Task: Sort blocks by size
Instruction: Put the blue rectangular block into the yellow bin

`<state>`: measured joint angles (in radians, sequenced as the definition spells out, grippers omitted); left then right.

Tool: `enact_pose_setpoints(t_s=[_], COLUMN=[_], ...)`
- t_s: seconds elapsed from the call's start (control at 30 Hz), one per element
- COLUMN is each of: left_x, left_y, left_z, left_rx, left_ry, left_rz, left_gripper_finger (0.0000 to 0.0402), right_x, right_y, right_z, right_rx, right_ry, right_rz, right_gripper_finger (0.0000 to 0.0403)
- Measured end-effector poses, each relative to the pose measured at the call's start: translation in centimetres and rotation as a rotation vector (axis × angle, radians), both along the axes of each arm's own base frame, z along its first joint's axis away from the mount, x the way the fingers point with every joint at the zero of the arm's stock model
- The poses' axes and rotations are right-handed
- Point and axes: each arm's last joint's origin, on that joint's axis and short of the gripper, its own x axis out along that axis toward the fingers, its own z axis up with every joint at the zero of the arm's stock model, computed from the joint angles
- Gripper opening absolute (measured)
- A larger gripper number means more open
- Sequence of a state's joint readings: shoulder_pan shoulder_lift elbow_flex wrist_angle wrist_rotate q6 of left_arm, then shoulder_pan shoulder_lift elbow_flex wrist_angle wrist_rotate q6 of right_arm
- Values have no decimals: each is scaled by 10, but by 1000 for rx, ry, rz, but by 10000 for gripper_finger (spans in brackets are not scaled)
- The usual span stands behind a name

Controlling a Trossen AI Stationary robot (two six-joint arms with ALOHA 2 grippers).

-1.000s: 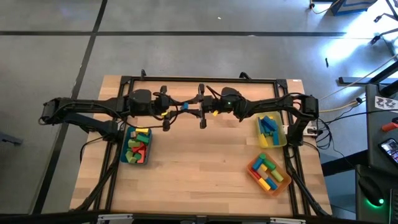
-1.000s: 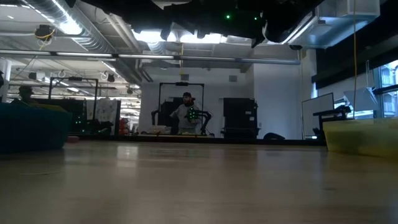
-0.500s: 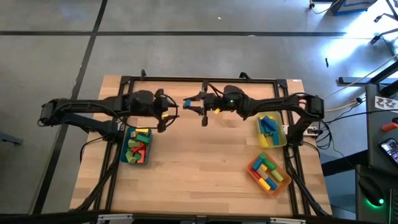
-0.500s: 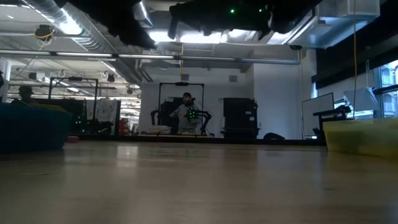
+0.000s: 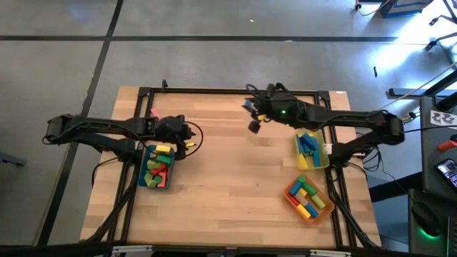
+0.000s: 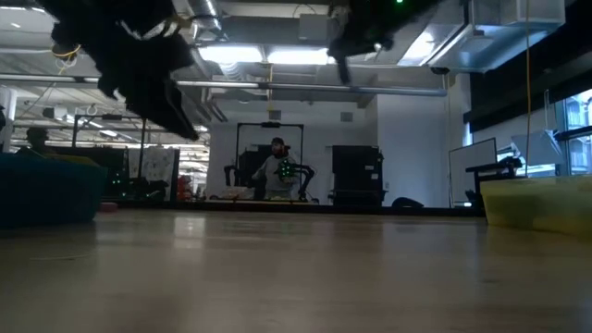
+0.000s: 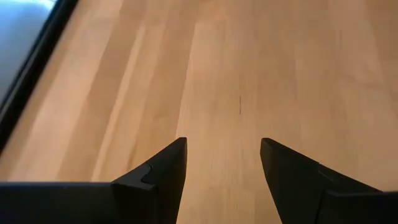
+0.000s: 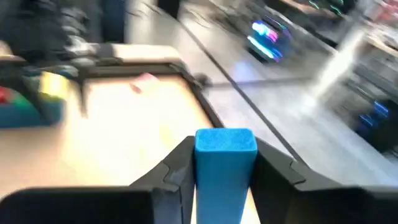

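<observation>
A blue block (image 8: 225, 149) sits between the fingers of my right gripper (image 5: 251, 116), which is shut on it high over the table's far middle. My left gripper (image 7: 222, 163) is open with only bare tabletop between its fingers; it hangs by the far end of the teal tray (image 5: 146, 178), at the table's left (image 5: 187, 139). That tray holds red, green and yellow blocks. A yellow tray (image 5: 323, 158) at the right holds blue blocks, and an orange tray (image 5: 289, 193) at the near right holds mixed blocks. My right gripper pinches the blue block between its two fingers, one on each of two opposite sides (image 8: 200, 168). The block's end (image 8: 225, 140) shows between the fingertips. The fingers point nearly level toward the table's left. The block is lifted clear, high above the table.
A black frame (image 5: 214, 91) runs round the tabletop's edge. A small pink piece (image 8: 144, 79) lies near the far left corner. Bare wood (image 5: 228, 185) spreads between the trays. In the low view a person (image 6: 276, 166) sits in the room far beyond the table.
A second ago both grippers met over the far middle with the blue block between them. My left gripper has drawn away from it, sinking toward the teal tray. My right gripper has kept the block, tipped up toward level and gone toward the right and far edge.
</observation>
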<state>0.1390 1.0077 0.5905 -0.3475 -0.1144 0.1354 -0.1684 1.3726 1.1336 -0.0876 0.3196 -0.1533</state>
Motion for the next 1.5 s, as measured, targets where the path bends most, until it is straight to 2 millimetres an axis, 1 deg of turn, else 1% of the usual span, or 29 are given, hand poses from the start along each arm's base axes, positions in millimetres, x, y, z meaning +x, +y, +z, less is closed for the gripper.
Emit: enact_pose_setpoints(t_s=[0.1,0.23,0.43,0.63,0.73,0.87,1.0,1.13,1.33,1.4,1.5], left_x=[-3,-7,-5,-4,-4,-4,-4,-4,-4,-4,-4], left_y=[0,-1,-1,-1,-1,-1,-1,-1,-1,-1,-1], left_z=[-14,-24,-23,-22,-22,-22,-22,-22,-22,-22,-22], left_rx=[-14,-23,-15,-10,-10,-13,-14,-14,-14,-14,-14], left_ry=[-4,20,-7,-20,-19,-16,-16,-16,-18,-19,-21], left_rz=[14,21,16,14,13,16,17,17,17,17,17], left_gripper_finger=[188,188,188,188,188,188,188,188,188,188,188], right_x=[-19,-39,-62,-82,-95,-107,-117,-126,-132,-133,-133], right_y=[0,1,5,10,14,19,23,25,27,27,27], right_z=[0,-10,-32,-44,-49,-69,-95,-113,-124,-124,-124], right_rx=[70,160,332,488,608,745,825,854,853,852,867], right_ry=[67,201,412,558,632,716,797,868,910,913,920], right_rz=[-116,-258,-422,-566,-672,-781,-825,-864,-880,-881,-875], right_gripper_finger=[116,115,115,117,117,122,124,125,135,151,185])
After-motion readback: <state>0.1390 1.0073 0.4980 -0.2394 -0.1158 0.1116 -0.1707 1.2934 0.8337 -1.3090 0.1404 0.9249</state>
